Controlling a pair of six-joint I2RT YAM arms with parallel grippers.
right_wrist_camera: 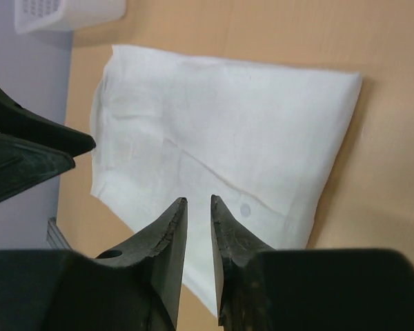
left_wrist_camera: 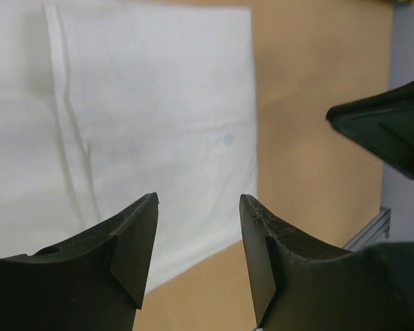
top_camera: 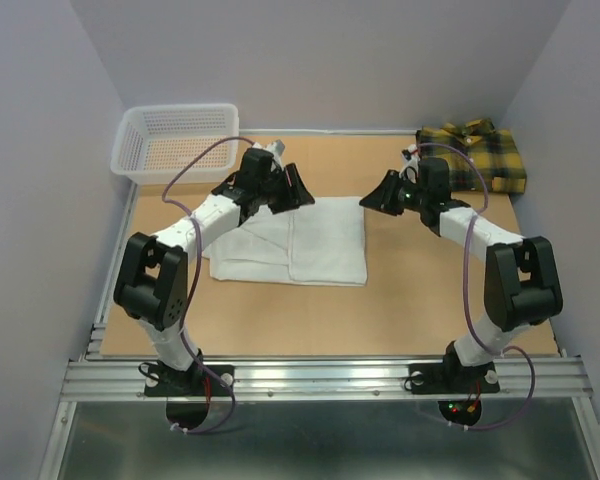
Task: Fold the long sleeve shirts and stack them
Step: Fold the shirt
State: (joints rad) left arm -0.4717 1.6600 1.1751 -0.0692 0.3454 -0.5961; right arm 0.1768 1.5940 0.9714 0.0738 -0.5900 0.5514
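Left hand (left_wrist_camera: 199, 198) gapes empty above white shirt (left_wrist_camera: 138, 103); right hand (right_wrist_camera: 198, 198) barely parted, empty

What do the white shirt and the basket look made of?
White shirt: thin woven cloth, matte, probably cotton; soft creases, a stitched seam and a small button show. Basket: white plastic, apparently rigid, judging by its moulded mesh walls.

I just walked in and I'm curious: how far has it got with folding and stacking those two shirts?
Folding isn't done yet: the white shirt lies only partly folded mid-table, and the plaid shirt sits folded in the far right corner. In hand: nothing; the left fingers and right fingers hover over the white shirt, gripping no cloth. Left: the rest of the folding, then stacking, since the shirts lie well apart.
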